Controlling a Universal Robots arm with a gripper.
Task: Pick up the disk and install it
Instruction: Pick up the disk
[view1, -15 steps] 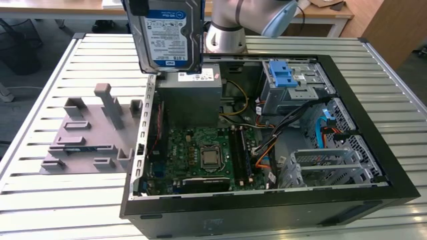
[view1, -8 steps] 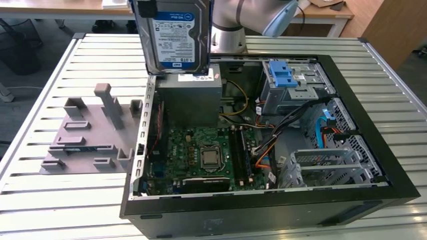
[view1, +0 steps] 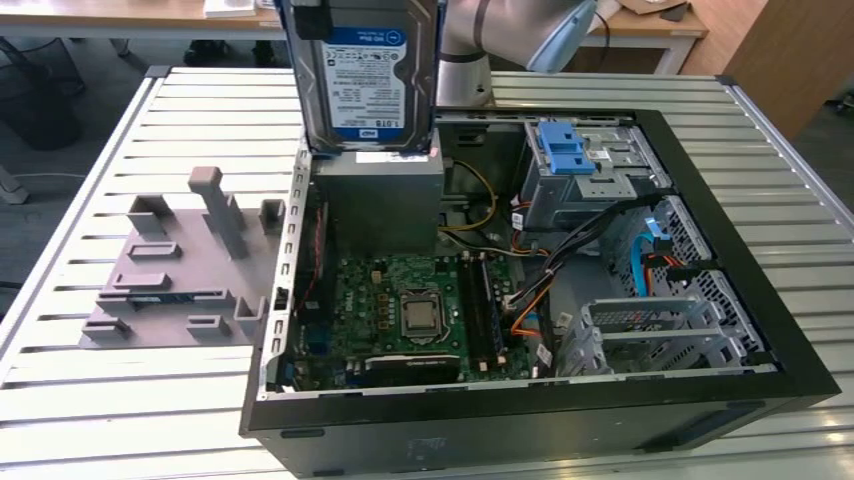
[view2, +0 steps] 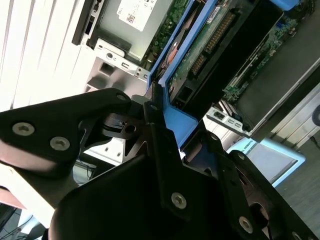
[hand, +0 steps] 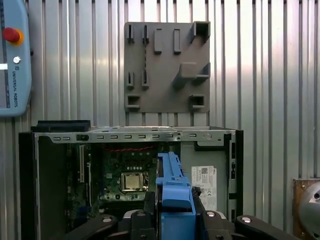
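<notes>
The disk (view1: 360, 75) hangs upright above the back of the open computer case (view1: 534, 400), its white-and-blue label facing the exterior view. My gripper (view1: 312, 14) is shut on it from above, at the top edge of that view. In both wrist views the black fingers (view2: 155, 125) clamp the disk's blue plastic rail (hand: 174, 187), which stands on edge between them. In the second wrist view the disk's green circuit-board side (view2: 207, 42) runs away from the fingers. The case's motherboard (hand: 127, 180) lies below the disk.
A drive cage with a blue latch (view1: 574, 150) sits at the case's far right corner, with cables (view1: 587, 250) beside it. A grey power-supply box (view1: 378, 200) lies under the disk. A grey fixture plate (view1: 180, 260) rests on the slatted table at the exterior view's left. A teach pendant (hand: 12, 55) lies nearby.
</notes>
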